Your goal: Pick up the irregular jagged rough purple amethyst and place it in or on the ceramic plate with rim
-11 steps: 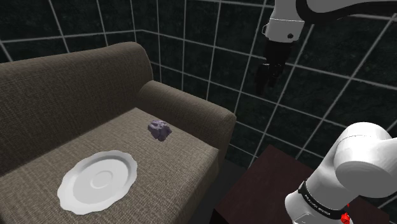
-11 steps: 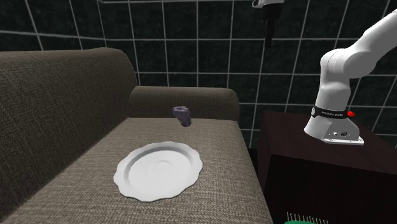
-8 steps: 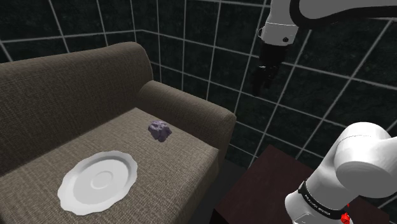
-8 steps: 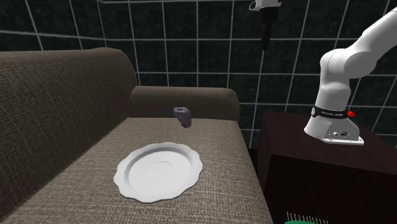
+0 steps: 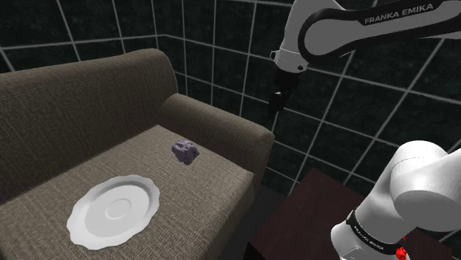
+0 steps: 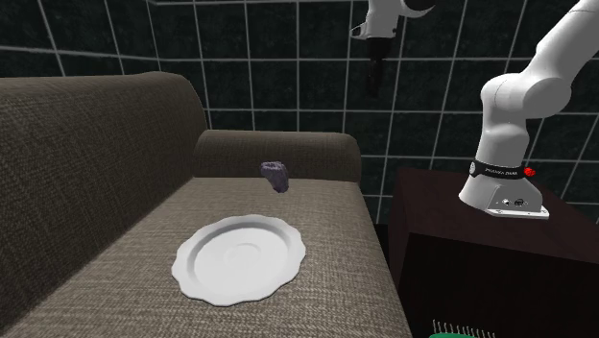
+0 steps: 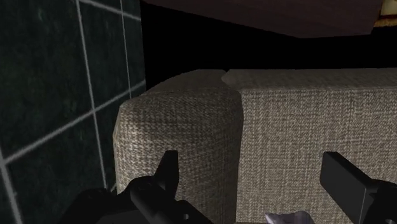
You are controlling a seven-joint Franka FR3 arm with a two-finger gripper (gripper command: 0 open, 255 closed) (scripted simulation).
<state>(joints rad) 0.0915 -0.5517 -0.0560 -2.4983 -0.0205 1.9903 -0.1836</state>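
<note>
- Shoulder view: the white Franka arm [image 5: 347, 29] reaches up and to the left from its dark box stand [image 5: 303, 218], and its black gripper [image 5: 276, 102] hangs fingers-down in the air, high over the sofa's armrest [image 5: 222, 125] and in front of a dark tiled wall [image 5: 222, 44]
- Wrist view: the two black fingers [image 7: 167, 167] stand well apart with nothing between them, so the gripper [image 7: 250, 159] is open and empty; beyond it lie the rounded armrest [image 7: 178, 127] and the woven seat [image 7: 305, 121], and a sliver of the purple amethyst [image 7: 289, 218] shows between the fingers' bases
- The amethyst [image 5: 186, 151], a small jagged purple stone, lies on the brown sofa [image 5: 74, 103] at the far end of the seat, just in front of the armrest and well below the gripper
- The plate [image 5: 144, 193], white with a wavy rim, lies flat on the same seat, nearer the camera and to the shoulder view's left of the stone, apart from it
- Second exterior view: the gripper [image 6: 372, 82] hangs above the armrest's [image 6: 278, 152] right end, up and to the right of the amethyst [image 6: 275, 176]; the plate [image 6: 283, 252] sits in the near part of the seat, and the stand [image 6: 461, 259] is at the sofa's [image 6: 77, 144] right
</note>
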